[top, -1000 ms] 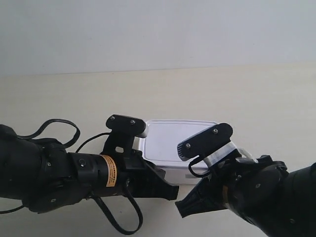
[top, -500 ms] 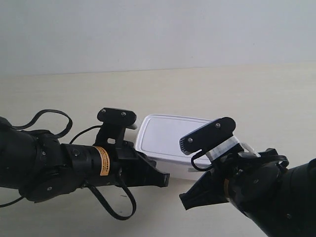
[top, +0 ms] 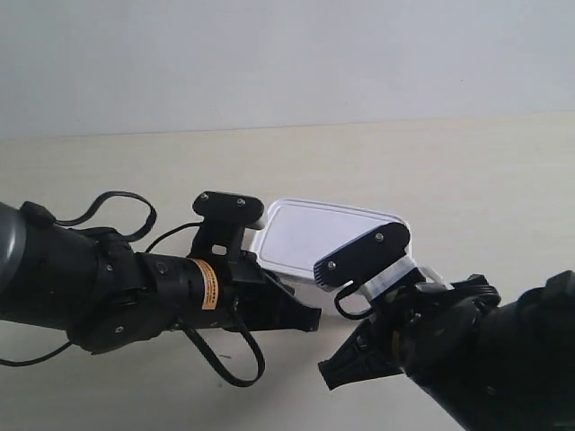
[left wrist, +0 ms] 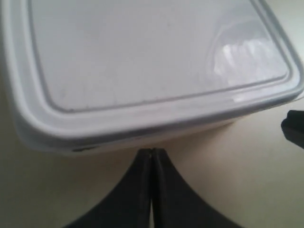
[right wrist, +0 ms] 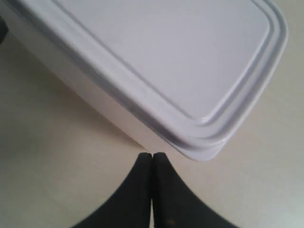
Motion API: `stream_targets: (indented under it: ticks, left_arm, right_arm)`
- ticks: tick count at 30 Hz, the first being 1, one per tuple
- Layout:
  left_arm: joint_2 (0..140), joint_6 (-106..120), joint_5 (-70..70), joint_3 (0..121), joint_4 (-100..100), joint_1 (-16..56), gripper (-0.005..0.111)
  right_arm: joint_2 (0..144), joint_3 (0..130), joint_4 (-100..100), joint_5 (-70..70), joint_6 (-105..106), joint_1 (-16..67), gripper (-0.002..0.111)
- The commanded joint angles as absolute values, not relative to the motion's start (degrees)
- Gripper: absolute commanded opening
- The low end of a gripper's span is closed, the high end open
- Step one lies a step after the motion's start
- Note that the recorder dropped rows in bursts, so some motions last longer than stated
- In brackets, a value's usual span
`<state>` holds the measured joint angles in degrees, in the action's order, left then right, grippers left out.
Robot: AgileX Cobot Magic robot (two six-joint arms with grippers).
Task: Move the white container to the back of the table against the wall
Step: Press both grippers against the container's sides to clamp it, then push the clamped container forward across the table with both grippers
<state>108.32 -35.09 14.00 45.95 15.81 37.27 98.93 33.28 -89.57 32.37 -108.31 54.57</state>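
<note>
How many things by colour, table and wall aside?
White: 1, the white container
Black: 2, the left hand and the right hand, both shut
Total: 3

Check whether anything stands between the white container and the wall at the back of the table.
Nothing visible does. In the exterior view, only bare table lies between the white container and the wall.
</note>
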Motion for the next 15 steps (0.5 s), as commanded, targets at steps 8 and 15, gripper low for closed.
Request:
stream_targets:
  ticks: [8,15]
  left_arm:
    - [111.4,-34.6,15.4,47.8,15.7,35.9,0.0]
    - [112.7,-34.6,13.4,49.9,15.9,35.8,0.0]
  right_arm:
    - [106.0,38.6,-89.6,37.7,-105.2,52.8,0.0]
    - [106.7,39.5,-89.5,37.7,-103.0,48.6,0.0]
